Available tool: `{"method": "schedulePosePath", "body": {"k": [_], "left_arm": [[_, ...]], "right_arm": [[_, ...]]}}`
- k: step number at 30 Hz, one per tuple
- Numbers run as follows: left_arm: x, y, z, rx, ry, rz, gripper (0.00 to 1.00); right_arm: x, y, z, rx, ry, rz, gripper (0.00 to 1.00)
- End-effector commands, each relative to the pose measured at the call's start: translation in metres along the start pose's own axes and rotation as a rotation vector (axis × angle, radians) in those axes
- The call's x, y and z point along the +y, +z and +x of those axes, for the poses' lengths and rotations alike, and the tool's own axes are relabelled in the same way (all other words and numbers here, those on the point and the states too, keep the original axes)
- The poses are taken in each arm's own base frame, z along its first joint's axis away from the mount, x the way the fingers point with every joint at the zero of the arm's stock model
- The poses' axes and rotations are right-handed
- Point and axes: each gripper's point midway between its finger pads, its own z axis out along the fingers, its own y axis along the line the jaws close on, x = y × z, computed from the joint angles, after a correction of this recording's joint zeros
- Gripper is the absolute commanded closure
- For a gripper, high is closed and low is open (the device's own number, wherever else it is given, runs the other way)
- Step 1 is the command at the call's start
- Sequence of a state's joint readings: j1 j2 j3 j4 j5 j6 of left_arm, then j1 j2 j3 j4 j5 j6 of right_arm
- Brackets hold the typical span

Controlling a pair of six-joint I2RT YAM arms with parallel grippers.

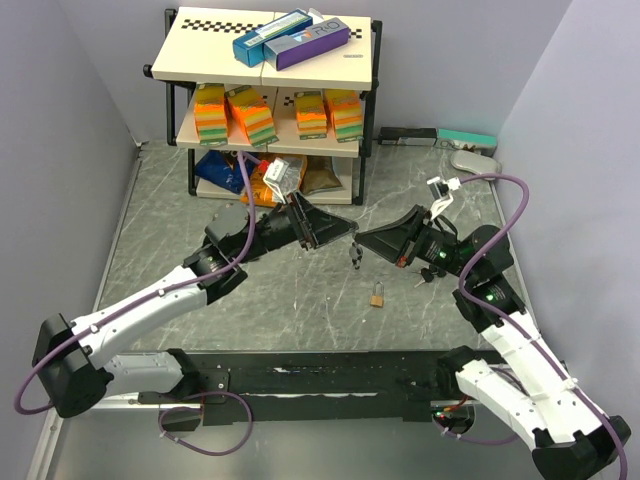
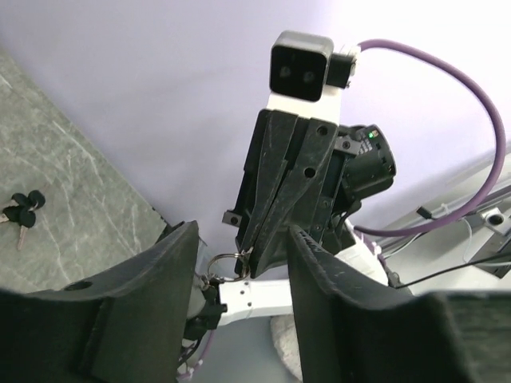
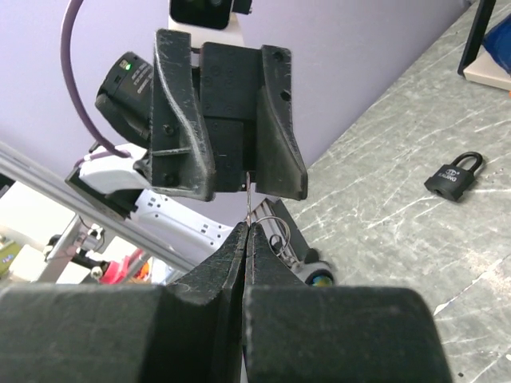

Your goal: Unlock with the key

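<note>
Over the middle of the desk [image 1: 300,320] the two arms meet tip to tip. The right gripper [image 3: 247,235] is pinched fully together on the key [image 1: 355,256], whose wire ring shows just beside its tips. The metal is so thin in the wrist view that it is hard to say whether the pads bite the blade or only the ring. The left gripper [image 2: 243,239] stands wide apart, its fingers on either side of the right one's tips and touching nothing, so it carries nothing. The padlock [image 3: 455,175] lies flat and loose on the desk below them, a little toward the near edge and right of centre, with its shackle closed. A second bunch of black-headed keys [image 2: 20,209] lies near it on the side of the right edge. The step looks like a handover or a regrip of the key in the air, and that is where the risk sits. If the left fingers close off-centre they may catch only the ring, and the key would then swing free or drop to the desk when the right gripper lets go. A key held by the ring could not be steered into the keyhole. The padlock is also unheld, so any push from the key would probably slide it across the desk instead of seating.
</note>
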State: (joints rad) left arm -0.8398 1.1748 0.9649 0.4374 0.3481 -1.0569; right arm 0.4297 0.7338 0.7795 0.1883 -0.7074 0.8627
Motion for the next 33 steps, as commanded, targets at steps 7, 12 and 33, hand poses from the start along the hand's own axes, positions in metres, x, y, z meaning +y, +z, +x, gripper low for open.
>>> {"method": "schedulePosePath", "body": {"k": [7, 12, 33], "left_arm": [[-0.021, 0.006, -0.016, -0.063, 0.008, 0.060, 0.63], [-0.018, 0.010, -0.015, -0.055, 0.008, 0.049, 0.82], [0.000, 0.006, 0.011, 0.284, 0.080, 0.066, 0.99]], "right_arm": [[0.010, 0.000, -0.014, -0.076, -0.010, -0.022, 1.00], [0.008, 0.001, -0.010, -0.056, -0.001, -0.023, 1.00], [0.004, -0.013, 0.015, 0.139, 0.022, -0.056, 0.59]]}}
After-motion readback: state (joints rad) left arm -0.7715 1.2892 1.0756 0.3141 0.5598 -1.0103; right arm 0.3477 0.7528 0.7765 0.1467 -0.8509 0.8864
